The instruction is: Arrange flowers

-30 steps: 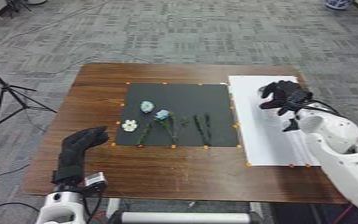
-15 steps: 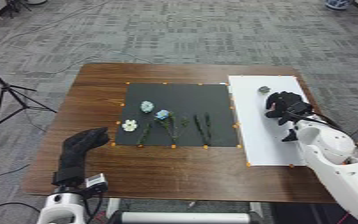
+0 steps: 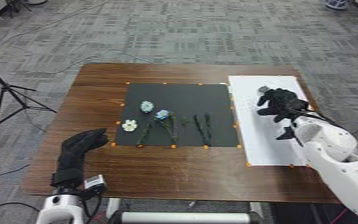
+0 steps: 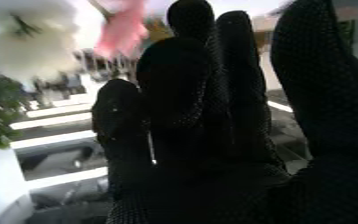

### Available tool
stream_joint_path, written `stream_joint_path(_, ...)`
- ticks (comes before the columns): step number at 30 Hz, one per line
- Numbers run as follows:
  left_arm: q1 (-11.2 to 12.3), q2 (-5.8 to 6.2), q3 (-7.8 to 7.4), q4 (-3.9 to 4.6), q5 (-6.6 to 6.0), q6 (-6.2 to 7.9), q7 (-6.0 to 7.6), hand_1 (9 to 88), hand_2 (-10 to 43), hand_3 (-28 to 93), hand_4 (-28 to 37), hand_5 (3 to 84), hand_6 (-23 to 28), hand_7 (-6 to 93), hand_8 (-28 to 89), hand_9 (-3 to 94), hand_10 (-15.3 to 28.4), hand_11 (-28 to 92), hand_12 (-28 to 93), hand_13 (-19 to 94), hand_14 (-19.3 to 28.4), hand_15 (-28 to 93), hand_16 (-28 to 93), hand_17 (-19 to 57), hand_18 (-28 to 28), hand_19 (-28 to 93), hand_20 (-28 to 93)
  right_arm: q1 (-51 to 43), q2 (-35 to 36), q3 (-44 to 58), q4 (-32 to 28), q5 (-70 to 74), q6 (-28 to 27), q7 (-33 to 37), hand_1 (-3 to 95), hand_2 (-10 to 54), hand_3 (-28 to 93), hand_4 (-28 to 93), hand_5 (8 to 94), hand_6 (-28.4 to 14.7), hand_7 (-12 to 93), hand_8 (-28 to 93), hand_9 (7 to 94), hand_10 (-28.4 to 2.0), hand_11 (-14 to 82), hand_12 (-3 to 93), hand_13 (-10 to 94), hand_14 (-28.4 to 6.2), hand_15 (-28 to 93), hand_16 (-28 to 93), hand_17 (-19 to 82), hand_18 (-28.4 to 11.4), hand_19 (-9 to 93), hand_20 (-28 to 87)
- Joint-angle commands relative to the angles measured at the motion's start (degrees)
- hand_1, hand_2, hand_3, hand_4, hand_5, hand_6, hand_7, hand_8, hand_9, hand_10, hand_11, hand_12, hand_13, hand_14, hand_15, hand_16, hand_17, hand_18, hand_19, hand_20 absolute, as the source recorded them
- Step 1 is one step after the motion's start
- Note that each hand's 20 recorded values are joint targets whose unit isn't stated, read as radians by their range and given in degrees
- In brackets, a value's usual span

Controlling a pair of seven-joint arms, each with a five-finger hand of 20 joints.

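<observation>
Fingers (image 4: 241,60) of the right hand (image 3: 285,104) extend straight, empty; a blurred white flower (image 4: 24,45) is cut off; the left hand (image 3: 81,142) is held level, nearly closed.

Body finish, white arms with black gloves.
Left arm (image 3: 58,202) and right arm (image 3: 342,162): glossy white, rounded casings. Left hand (image 3: 83,144), right hand (image 3: 283,102): black fabric, the latter finely meshed. Dark cables (image 3: 323,118) at wrists; pale tag (image 3: 95,181) near left.
</observation>
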Motion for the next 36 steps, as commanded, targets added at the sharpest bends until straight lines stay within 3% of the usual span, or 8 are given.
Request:
stream_joint_path(1, 0.92, -1.06, 1.44, 0.02, 0.13, -0.9, -0.38, 30.2, 4.7, 68, -23.1, 55.4, -0.4, 21.9, -10, 55.6, 14.0, 27, 15, 45, 17.2, 36, 1, 4.1, 15.4, 27, 24, 5.82, -0.98, -1.39, 3.34, -5.95, 0.87, -0.01, 42.4, -9.5, 68, -22, 58.0, 0.9, 27, -9, 69.6, -11.5, 28.0, 26.8, 79, -5.6, 61, 35, 49, -17.0, 91, 53)
stream_joint_path(11, 1.41, -1.17, 1.14, -0.14, 0.19, -0.87, -0.69, 30.3, 4.6, 68, -22.9, 55.4, -0.4, 21.9, -10, 55.7, 14.0, 27, 15, 45, 17.2, 35, 1, 4.0, 15.4, 27, 24, 4.21, -2.27, 1.03, 7.38, -8.69, -2.04, 1.26, 41.2, -9.5, 69, -22, 56.6, 0.8, 27, -9, 67.9, -11.8, 26.9, 27.0, 78, -5.9, 61, 35, 48, -17.2, 90, 54)
stream_joint_path(18, 1.61, -1.28, 1.04, -0.24, 0.17, -1.22, -0.56, 30.3, 4.4, 68, -22.8, 55.3, -0.4, 22.0, -10, 55.7, 14.0, 27, 15, 45, 17.2, 35, 1, 4.0, 15.4, 27, 24, 1.72, -3.91, 3.56, 6.85, -12.16, -13.65, 1.22, 40.6, -9.5, 69, -23, 55.0, 0.7, 26, -8, 65.6, -12.2, 26.3, 27.1, 76, -7.0, 61, 35, 46, -17.9, 89, 54)
stream_joint_path(21, 1.72, -1.35, 0.89, -0.32, 0.27, -1.57, -0.58, 30.3, 4.3, 68, -22.8, 55.4, -0.4, 21.9, -10, 55.6, 14.0, 27, 15, 45, 17.2, 35, 1, 4.0, 15.4, 27, 24, 0.87, -4.56, 3.34, 7.03, -12.32, -14.03, 0.69, 45.1, -9.5, 69, -22, 54.4, 0.6, 26, -8, 64.8, -12.2, 26.4, 27.0, 76, -6.9, 60, 34, 46, -17.8, 88, 54)
stream_joint_path(23, 1.7, -1.29, 0.84, -0.32, 0.29, -1.58, -0.55, 30.3, 4.2, 68, -22.8, 55.3, -0.4, 21.9, -10, 55.6, 14.1, 27, 15, 45, 17.2, 35, 1, 4.0, 15.4, 27, 24, 1.21, -4.52, 1.87, 7.36, -10.86, -11.15, 0.9, 48.8, -9.5, 67, -23, 55.5, 0.2, 26, -8, 65.8, -11.7, 25.2, 30.2, 76, -6.6, 61, 34, 47, -17.1, 88, 54)
stream_joint_path(26, 1.47, -1.19, 0.82, -0.35, 0.29, -1.51, -0.69, 30.3, 4.1, 68, -22.8, 55.3, -0.2, 21.7, -10, 55.6, 14.0, 27, 15, 45, 17.2, 35, 1, 3.9, 15.4, 27, 24, 2.06, -3.61, -0.21, 7.2, -8.1, -4.34, 0.04, 60.3, -9.5, 56, -21, 64.3, -0.5, 29, 12, 78.8, -8.4, 12.8, 44.6, 80, -5.1, 60, 34, 50, -15.7, 88, 54)
stream_joint_path(31, 1.57, -0.7, 0.59, -0.47, 0.28, -1.45, -0.9, 30.4, 4.2, 68, -22.8, 55.1, 0.1, 21.5, -10, 55.6, 14.0, 27, 15, 45, 17.2, 35, 1, 4.0, 15.5, 27, 24, 4.94, -0.53, -3.52, 2.5, -2.35, 7.44, -2.16, 64.0, -9.5, 57, -21, 73.8, -0.4, 29, 13, 86.7, -8.1, 13.0, 46.0, 85, -2.7, 58, 35, 55, -14.2, 89, 53)
stream_joint_path(36, 1.81, -0.14, 0.06, -0.55, 0.13, -1.36, -0.89, 30.2, 4.2, 68, -22.8, 54.9, 0.4, 21.4, -9, 55.6, 14.0, 27, 15, 45, 17.2, 35, 1, 3.9, 15.5, 27, 24, 8.08, 1.14, -6.23, -6.04, 4.33, 7.07, -2.12, 63.7, -9.5, 58, -21, 75.3, -0.4, 28, 12, 88.2, -8.4, 12.6, 45.7, 87, -1.9, 57, 36, 57, -14.1, 91, 53)
